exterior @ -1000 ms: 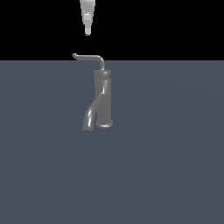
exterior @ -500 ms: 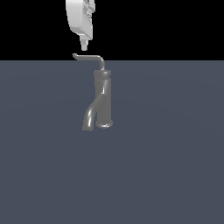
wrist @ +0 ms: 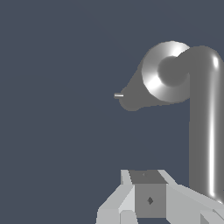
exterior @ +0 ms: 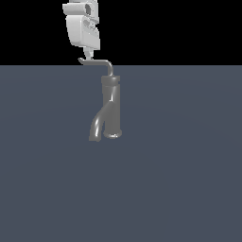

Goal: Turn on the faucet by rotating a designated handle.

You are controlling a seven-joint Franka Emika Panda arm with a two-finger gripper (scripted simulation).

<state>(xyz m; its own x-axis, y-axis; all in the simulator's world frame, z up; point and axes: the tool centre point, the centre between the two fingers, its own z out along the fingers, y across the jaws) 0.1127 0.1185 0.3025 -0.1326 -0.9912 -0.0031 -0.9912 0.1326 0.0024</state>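
A bare slate-grey desk [exterior: 179, 189] fills the lower part of the exterior view, running up to its far edge, with flat black beyond. The faucet [exterior: 109, 111] stands upright toward that far edge, about midway across, its curved spout dropping toward the exterior view's left. The handle [exterior: 97, 63] juts from its top toward the same side. The gripper [exterior: 88, 53] hangs vertically just above the handle's outer end; whether its fingers are apart cannot be told.
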